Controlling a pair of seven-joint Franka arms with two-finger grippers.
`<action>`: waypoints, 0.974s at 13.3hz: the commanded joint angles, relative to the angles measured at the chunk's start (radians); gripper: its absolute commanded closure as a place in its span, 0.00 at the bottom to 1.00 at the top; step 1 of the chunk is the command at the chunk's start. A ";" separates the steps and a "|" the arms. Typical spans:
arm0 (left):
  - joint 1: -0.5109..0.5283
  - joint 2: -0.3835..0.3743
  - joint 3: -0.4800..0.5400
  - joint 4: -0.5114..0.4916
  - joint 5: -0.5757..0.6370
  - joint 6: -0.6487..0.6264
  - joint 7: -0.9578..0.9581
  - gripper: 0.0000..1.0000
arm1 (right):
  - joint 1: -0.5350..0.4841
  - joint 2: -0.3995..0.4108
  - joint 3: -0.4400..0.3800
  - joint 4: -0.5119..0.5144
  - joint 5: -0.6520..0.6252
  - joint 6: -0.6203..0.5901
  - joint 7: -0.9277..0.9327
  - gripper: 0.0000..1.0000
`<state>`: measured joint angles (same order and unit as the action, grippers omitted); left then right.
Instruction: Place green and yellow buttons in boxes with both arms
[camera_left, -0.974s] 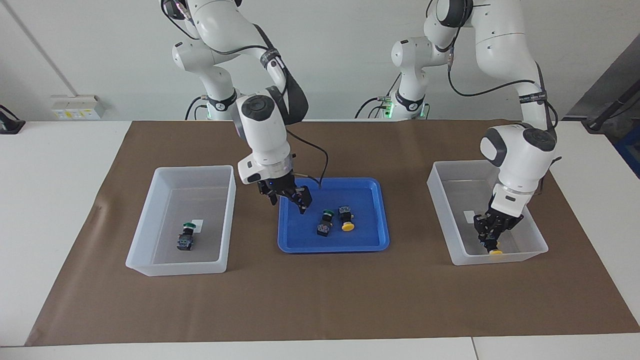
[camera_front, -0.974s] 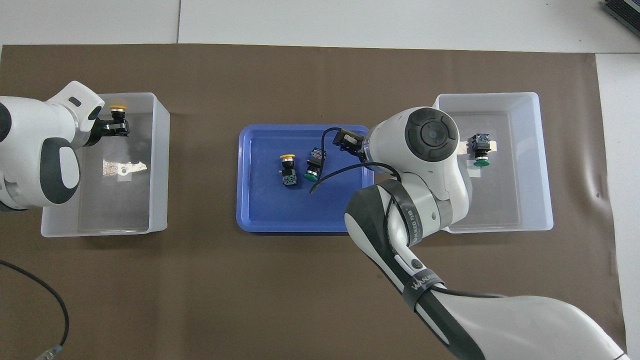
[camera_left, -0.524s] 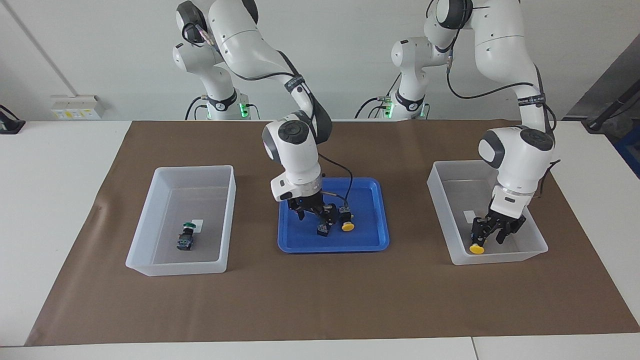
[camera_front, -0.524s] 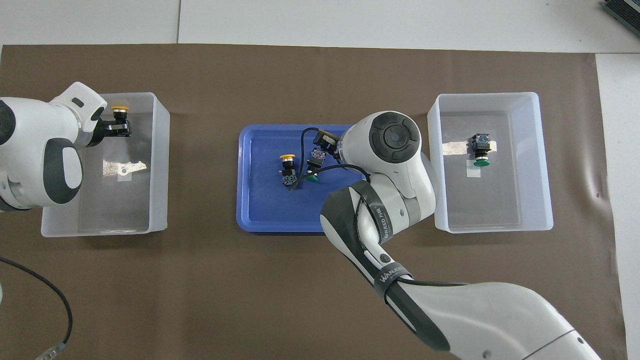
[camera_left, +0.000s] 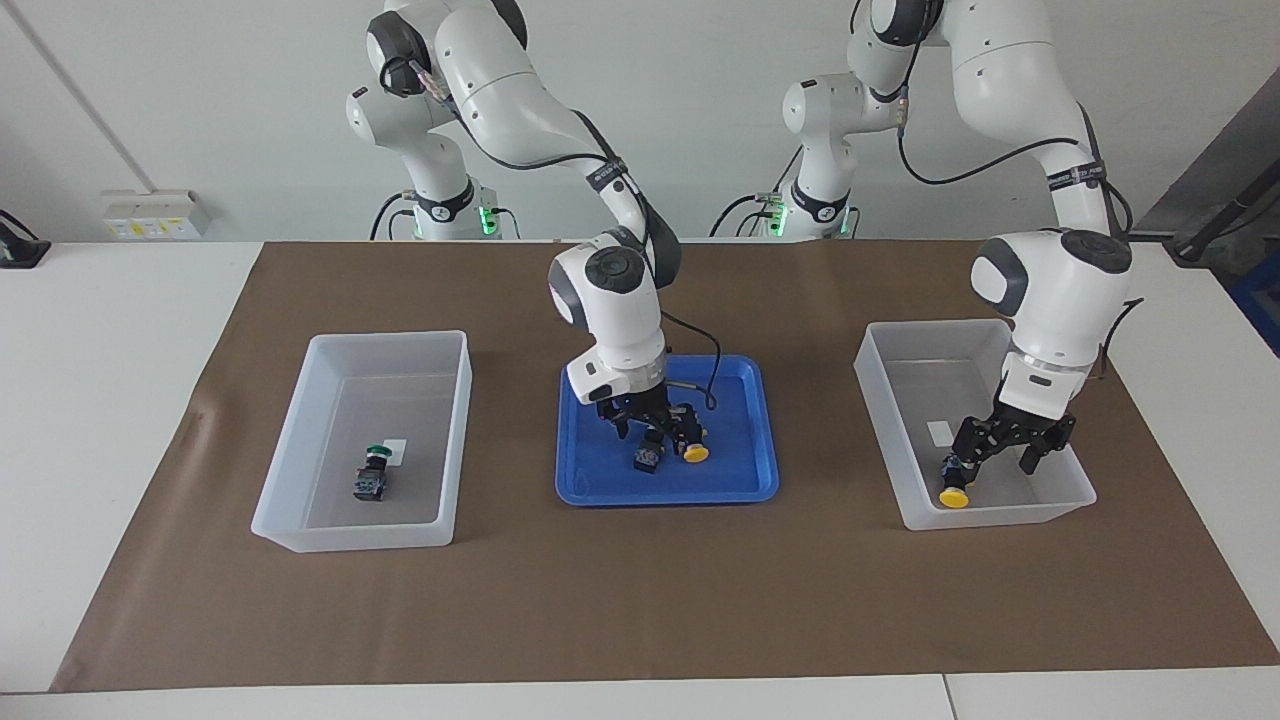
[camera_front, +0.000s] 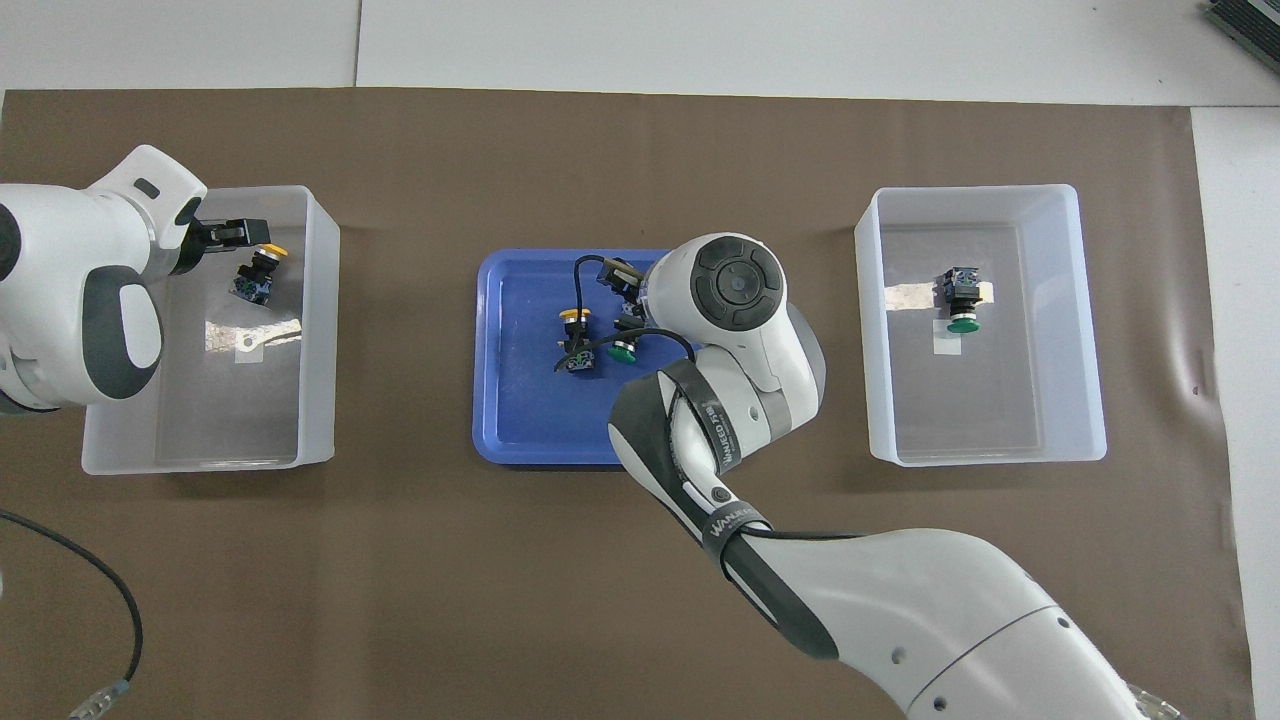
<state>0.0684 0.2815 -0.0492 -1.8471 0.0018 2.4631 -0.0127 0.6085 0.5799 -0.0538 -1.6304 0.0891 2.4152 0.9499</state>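
Note:
A yellow button lies on its side in the box at the left arm's end. My left gripper hangs open just above it, nothing between its fingers. A green button lies in the other box. My right gripper is open and low in the blue tray, its fingers on either side of a green button. Another yellow button lies right beside that one.
A brown mat covers the table under both boxes and the tray. The right arm's wrist hides part of the tray from above. A black cable hangs in the air from the left arm.
My left gripper opened, dropped the yellow button into the box and lifted a little. My right gripper moved from the tray's edge down over the green button.

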 joint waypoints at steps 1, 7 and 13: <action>-0.012 -0.079 -0.001 -0.008 -0.005 -0.097 0.014 0.00 | -0.007 0.000 0.002 -0.026 0.001 0.034 -0.034 0.00; -0.123 -0.180 -0.003 -0.007 -0.006 -0.263 -0.016 0.00 | -0.035 -0.005 0.002 -0.013 0.067 -0.016 -0.031 1.00; -0.346 -0.189 -0.005 -0.105 -0.006 -0.149 -0.159 0.00 | -0.199 -0.196 0.000 0.043 0.057 -0.335 -0.199 1.00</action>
<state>-0.2111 0.1128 -0.0697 -1.8871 0.0017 2.2521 -0.1321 0.4833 0.4801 -0.0643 -1.5663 0.1351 2.1725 0.8458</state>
